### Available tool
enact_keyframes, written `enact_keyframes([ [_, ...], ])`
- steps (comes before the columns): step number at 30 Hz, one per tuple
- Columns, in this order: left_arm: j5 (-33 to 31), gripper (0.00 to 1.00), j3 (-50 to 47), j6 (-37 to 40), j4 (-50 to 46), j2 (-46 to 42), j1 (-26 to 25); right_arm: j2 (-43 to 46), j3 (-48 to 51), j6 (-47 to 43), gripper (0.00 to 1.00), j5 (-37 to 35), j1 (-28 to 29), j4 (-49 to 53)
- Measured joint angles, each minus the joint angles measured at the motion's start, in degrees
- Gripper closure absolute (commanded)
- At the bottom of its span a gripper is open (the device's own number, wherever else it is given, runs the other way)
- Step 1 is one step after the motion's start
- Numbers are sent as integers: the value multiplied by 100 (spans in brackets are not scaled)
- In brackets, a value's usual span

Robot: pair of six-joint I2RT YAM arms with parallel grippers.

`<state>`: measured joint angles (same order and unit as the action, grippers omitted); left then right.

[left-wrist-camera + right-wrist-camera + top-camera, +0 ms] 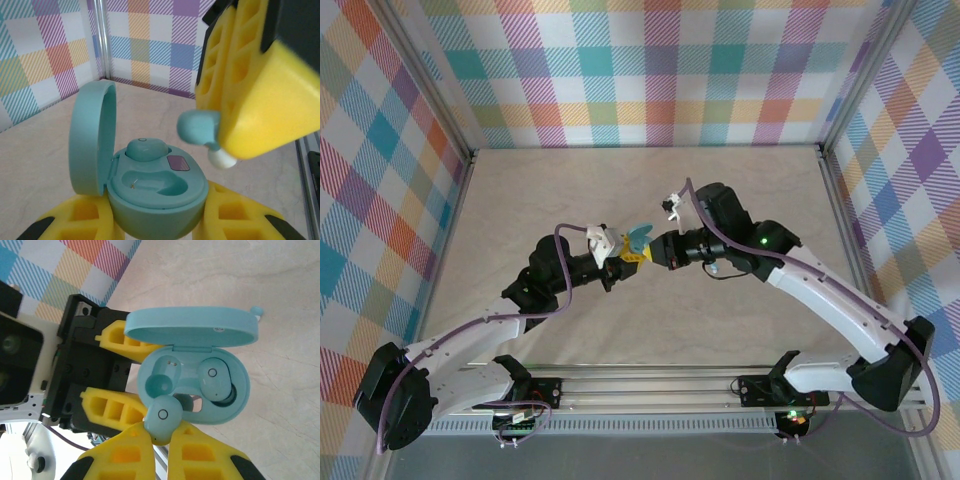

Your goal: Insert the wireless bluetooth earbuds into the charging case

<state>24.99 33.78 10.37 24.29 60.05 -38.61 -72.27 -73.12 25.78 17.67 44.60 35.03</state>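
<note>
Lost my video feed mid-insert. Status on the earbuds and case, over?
Left gripper shut on open charging case. Right gripper shut on one earbud, poised by the empty socket. Other earbud already seated. Nothing blocking the socket.

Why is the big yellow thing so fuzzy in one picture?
Left wrist view: the right gripper's yellow plastic fingers sit close to the lens, out of focus, like the small teal earbud they pinch; right wrist view: the open teal charging case looks sharp.
</note>
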Motion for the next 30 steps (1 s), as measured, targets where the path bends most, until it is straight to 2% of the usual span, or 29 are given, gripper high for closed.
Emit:
enact_keyframes([
  [30,42,100,66,24,-184,22,0,-568,-522,-278,88,-48,0,243],
])
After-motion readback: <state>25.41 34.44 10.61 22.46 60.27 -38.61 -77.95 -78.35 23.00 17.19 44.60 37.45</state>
